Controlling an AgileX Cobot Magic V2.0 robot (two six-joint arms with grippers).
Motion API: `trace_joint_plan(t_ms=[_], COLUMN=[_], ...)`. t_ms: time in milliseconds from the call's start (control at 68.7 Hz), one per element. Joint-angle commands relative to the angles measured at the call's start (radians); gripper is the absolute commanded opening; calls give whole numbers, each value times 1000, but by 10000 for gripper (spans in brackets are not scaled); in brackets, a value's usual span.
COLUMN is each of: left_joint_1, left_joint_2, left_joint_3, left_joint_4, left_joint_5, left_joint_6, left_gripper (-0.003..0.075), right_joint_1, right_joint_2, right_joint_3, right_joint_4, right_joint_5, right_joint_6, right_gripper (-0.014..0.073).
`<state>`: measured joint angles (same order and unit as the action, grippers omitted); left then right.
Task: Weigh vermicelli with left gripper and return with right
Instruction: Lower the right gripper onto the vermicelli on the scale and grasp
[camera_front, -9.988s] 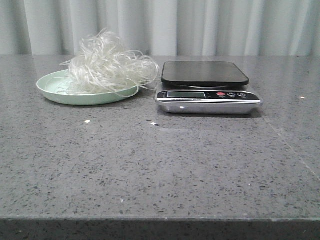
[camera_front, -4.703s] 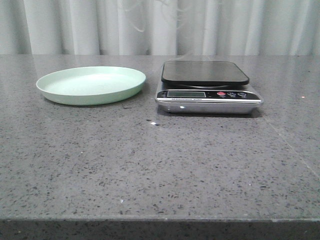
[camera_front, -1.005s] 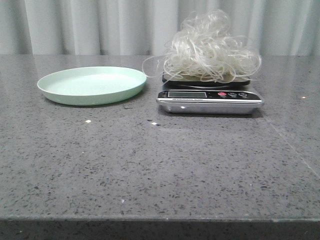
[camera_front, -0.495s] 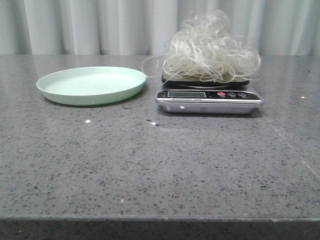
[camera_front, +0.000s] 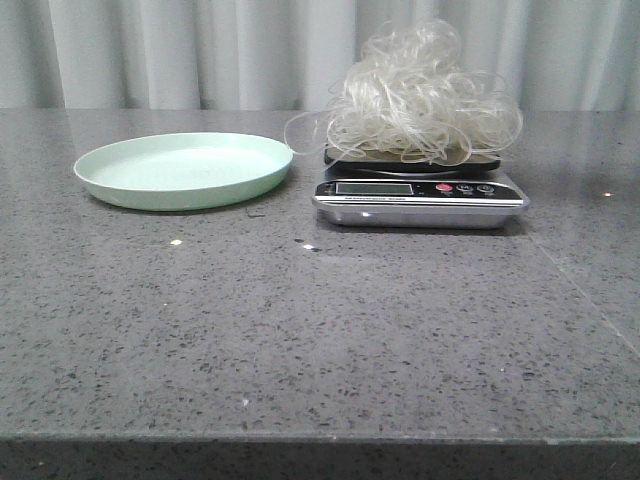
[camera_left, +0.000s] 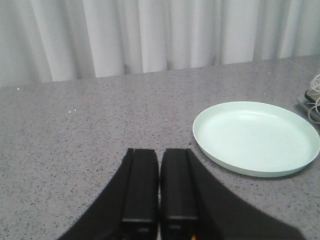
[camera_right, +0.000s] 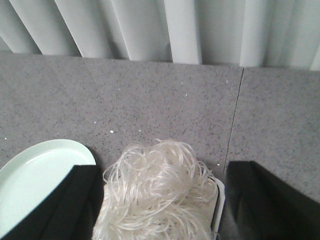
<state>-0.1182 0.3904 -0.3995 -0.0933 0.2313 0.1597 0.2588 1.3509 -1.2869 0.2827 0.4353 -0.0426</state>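
Note:
The vermicelli (camera_front: 420, 95), a fluffy mass of white looping strands, lies piled on the black platform of the silver scale (camera_front: 420, 200). Neither gripper shows in the front view. In the right wrist view my right gripper (camera_right: 162, 172) is open wide above the vermicelli (camera_right: 157, 200), one black finger on each side of the pile and not touching it. In the left wrist view my left gripper (camera_left: 159, 155) is shut and empty over bare table, beside the empty pale green plate (camera_left: 255, 137). A few strands (camera_left: 315, 95) show at that view's edge.
The pale green plate (camera_front: 183, 170) sits left of the scale, empty. Grey curtains hang behind the speckled grey table (camera_front: 320, 330). A seam in the tabletop (camera_right: 234, 115) runs past the scale. The plate's rim (camera_right: 35, 175) shows beside my right gripper's finger.
The vermicelli was on the plate ten seconds ago, was out of sight with the plate empty, and now rests on the scale. Nothing has moved in the last second.

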Motion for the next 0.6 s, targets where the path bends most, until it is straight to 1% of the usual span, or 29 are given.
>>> trace_joint_plan(t_ms=[0, 102, 175, 262, 582], left_joint_1=[1, 1, 1, 1, 1], left_joint_2=[5, 5, 5, 5, 5], left_joint_3=[-27, -27, -27, -27, -27], left_joint_4=[-11, -11, -11, -11, -11], left_joint_5=[-80, -80, -80, -80, -80], left_joint_6=[-9, -9, -9, -9, -9], left_gripper=[137, 137, 137, 137, 137], right_joint_1=[0, 0, 0, 0, 0], right_joint_2=[45, 105, 159, 210, 361], right_joint_3=[-64, -82, -98, -116, -130], right_joint_4=[34, 89, 155, 184, 186], right_joint_5=[-63, -63, -62, -45, 17], right_joint_6=[-5, -5, -5, -5, -8], right_gripper=[603, 603, 603, 603, 598])
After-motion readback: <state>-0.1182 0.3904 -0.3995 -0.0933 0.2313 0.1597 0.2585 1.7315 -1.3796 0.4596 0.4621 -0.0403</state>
